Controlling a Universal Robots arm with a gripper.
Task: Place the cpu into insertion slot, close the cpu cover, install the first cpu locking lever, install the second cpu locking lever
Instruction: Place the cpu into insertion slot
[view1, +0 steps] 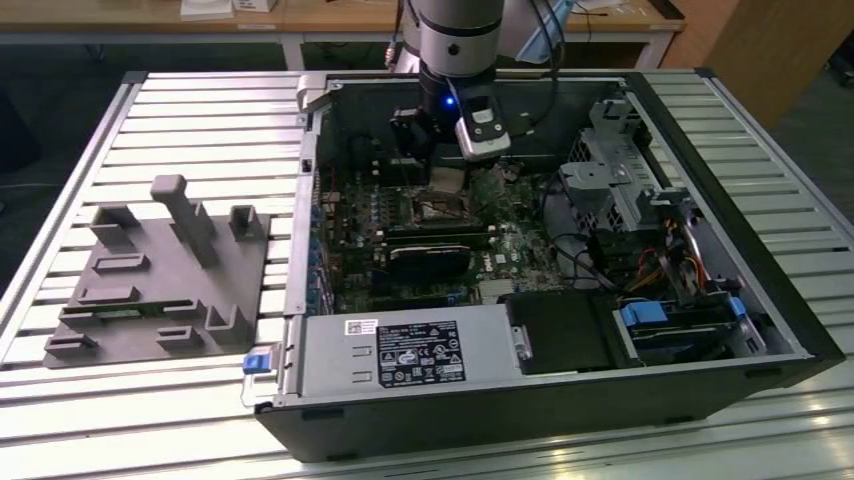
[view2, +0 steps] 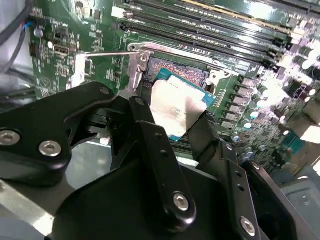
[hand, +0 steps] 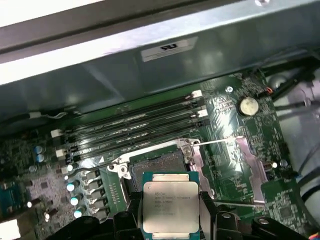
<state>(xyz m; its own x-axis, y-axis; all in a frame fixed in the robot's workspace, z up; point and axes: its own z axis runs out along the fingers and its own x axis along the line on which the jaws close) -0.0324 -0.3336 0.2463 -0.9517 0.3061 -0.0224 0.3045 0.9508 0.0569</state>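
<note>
Stands almost upright in the exterior view: grey arm (view1: 454, 30) running straight down to a dark wrist (view1: 447, 95) with a small blue light lit on it. Carries a pale camera block (view1: 483, 135) just above the hand (view1: 446, 172), toward the exterior view's right. Points the black hand straight down.

Shows in the second wrist view as a hand (view2: 175, 122) with two slim black fingers (view2: 150, 145), joined by bolted link bars to a broad black body behind. Clamps the cpu (view2: 177, 107) by two opposite edges, flat between the tips, metal top turned toward the wrist.

Holds likewise in the first wrist view: hand (hand: 171, 215), fingers (hand: 209, 215) tight on either side of the cpu (hand: 170, 205).
</note>
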